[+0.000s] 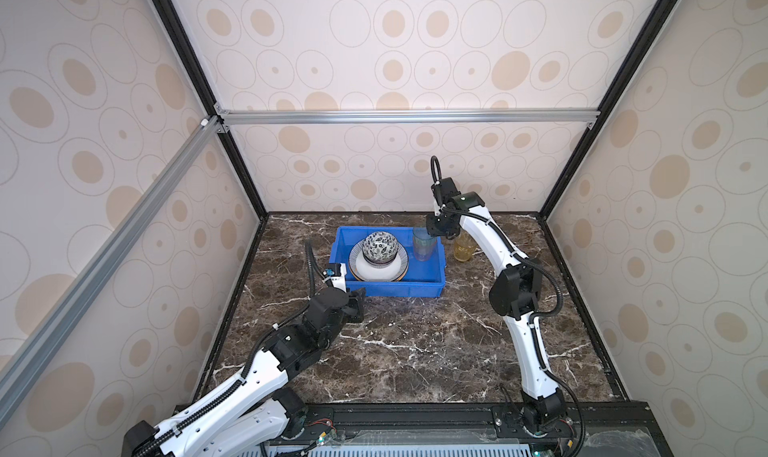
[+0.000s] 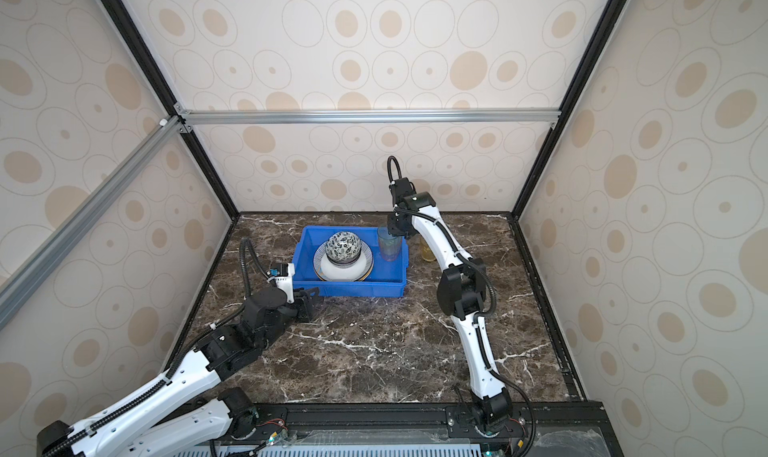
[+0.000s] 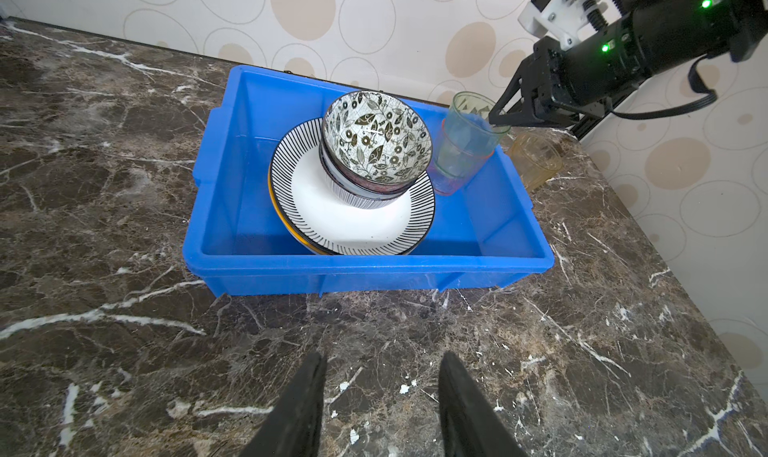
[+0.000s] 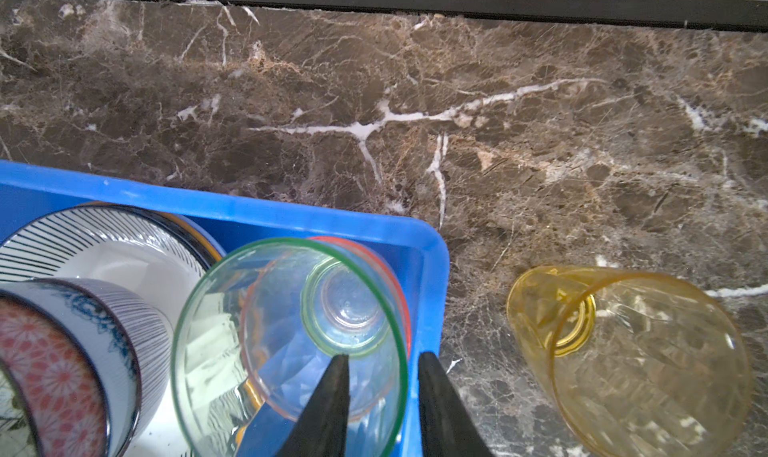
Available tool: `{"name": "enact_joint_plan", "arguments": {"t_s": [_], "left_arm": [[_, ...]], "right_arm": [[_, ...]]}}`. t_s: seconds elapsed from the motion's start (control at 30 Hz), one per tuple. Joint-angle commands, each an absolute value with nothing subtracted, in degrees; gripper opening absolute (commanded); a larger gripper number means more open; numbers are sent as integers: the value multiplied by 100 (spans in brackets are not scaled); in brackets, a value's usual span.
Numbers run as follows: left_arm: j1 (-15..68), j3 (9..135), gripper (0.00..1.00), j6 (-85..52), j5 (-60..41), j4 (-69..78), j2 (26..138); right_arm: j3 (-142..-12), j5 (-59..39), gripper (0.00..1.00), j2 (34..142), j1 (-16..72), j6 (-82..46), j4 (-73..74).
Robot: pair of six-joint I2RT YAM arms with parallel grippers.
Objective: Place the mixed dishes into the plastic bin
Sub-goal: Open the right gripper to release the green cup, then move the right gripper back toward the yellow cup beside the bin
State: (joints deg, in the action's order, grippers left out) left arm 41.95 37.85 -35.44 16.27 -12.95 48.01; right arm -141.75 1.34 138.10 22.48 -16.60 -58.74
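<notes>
- Left wrist view, count: one bright blue rectangular plastic bin (image 3: 374, 268) stands on the dark marble table (image 3: 124, 185).
- Plates: at least two, stacked flat in the bin. A round white plate with a black striped rim (image 3: 353, 222) lies on a yellow-edged plate (image 3: 279, 212).
- Bowls: three, nested upright on the striped plate. A leaf-patterned bowl (image 3: 376, 137) sits on top, a blue floral bowl under it, and a striped bowl lowest.
- Tumblers: three. A translucent green tumbler (image 4: 208, 330) sits nested inside a translucent pink tumbler (image 3: 449, 178) in the bin's far right corner. A translucent yellow tumbler (image 4: 631, 359) stands outside, near the bin's right wall.
- Right gripper (image 4: 384, 357): fingers parted astride the green tumbler's rim, one inside, with a gap showing and no clamp.
- Left gripper (image 3: 382, 356): fingers spread apart, empty, over the table before the bin.
</notes>
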Motion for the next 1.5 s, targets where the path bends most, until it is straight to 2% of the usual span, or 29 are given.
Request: {"name": "enact_joint_plan", "arguments": {"t_s": [0.0,0.6,0.83,1.33,1.47], "left_arm": [[4249,3806,45,-3612,1745,-1432,4704],[4249,3823,45,-3776,1691,-1668,4485],[4253,3823,45,-3858,1652,-1767,4433],[4247,3939,46,-3858,1523,-1766,4614],[4256,3979,46,-3850,1495,-1708,4696]], "right_arm": [[-14317,-59,32,13466,2241,-1679,-5994],[-13202,-9,36,12314,2211,-1534,-5665],[-12413,-466,36,11870,1998,-1756,-5430],[-10290,-352,36,10574,1628,-1837,-4612],[-10080,-367,36,10453,1366,-1868,-4569]]}}
